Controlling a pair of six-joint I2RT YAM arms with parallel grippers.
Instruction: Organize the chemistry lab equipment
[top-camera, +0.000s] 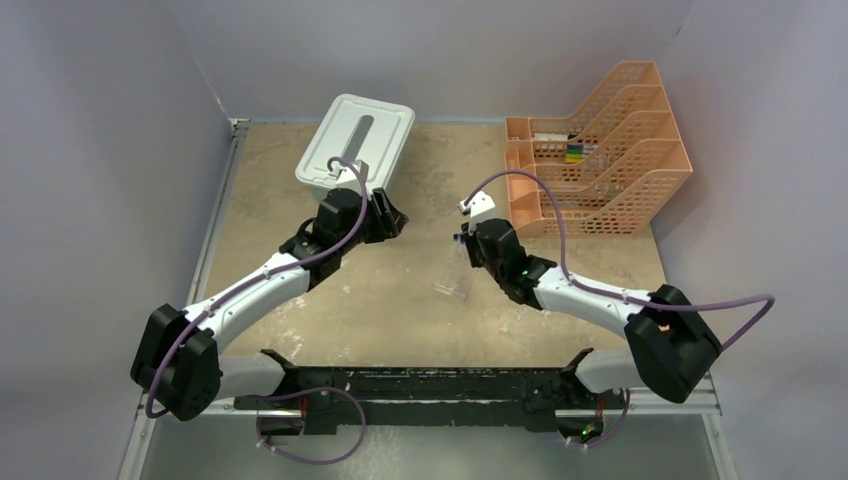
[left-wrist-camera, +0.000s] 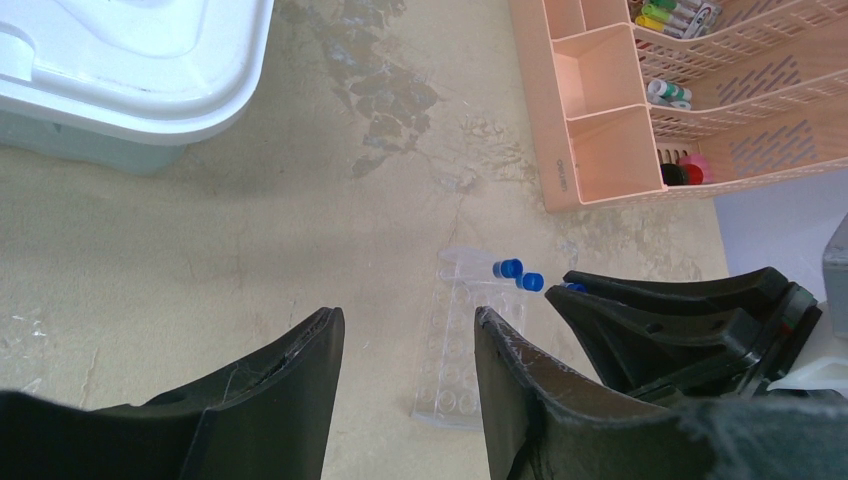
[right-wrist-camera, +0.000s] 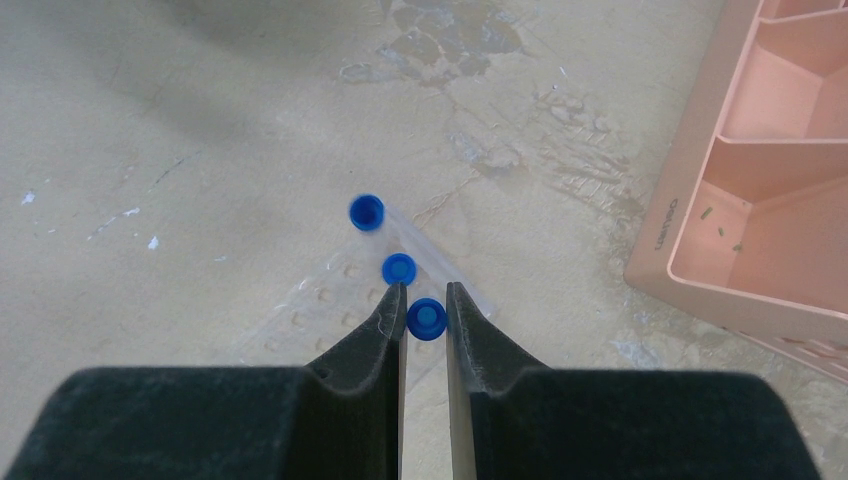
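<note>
Tubes (right-wrist-camera: 399, 268) number three, each blue-capped, grouped at one end of the single clear rack (right-wrist-camera: 300, 320), which lies mid-table (top-camera: 380, 310). The right fingers (right-wrist-camera: 478, 350) are clenched on the nearest tube (right-wrist-camera: 425, 318); the other two sit just beyond it. The left fingers (left-wrist-camera: 290, 385) hang released and empty beside one white lidded box (top-camera: 355, 140). One orange tiered tray (top-camera: 620, 110) stands far right.

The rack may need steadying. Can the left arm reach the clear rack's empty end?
Probably yes: the open left gripper points at the clear rack with nothing between; the right gripper, closed on a blue-capped tube, crowds only the other end.
</note>
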